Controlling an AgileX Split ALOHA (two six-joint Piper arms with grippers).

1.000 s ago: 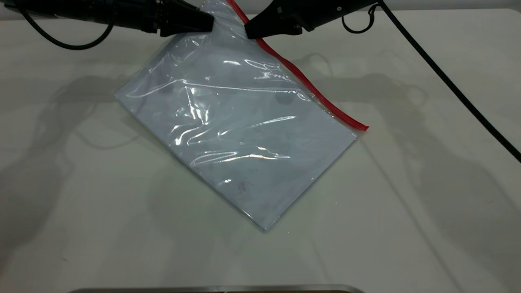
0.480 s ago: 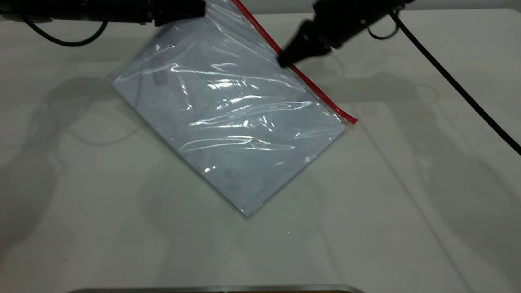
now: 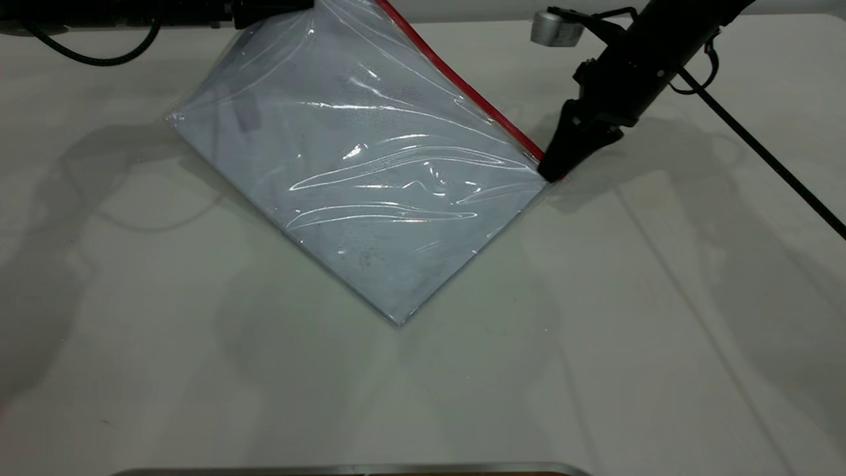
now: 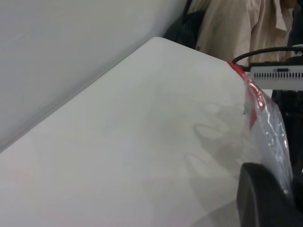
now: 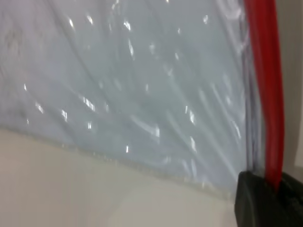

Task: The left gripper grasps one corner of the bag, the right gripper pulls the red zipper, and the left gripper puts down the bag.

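Right gripper [image 3: 554, 170] sits clamped on the red zipper [image 3: 462, 86] at the bag's [image 3: 370, 192] low table-side corner, left gripper [image 3: 277, 6] pinching the raised far corner; zipper pull looks finished, so next the left should lower and release.

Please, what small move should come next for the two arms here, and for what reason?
Probably the left gripper should lower the bag to the table. The right gripper sits at the low end of the red zipper, by the bag's right corner, so the pull looks finished. The left gripper holds the top corner raised, and the bag slopes down to the table.
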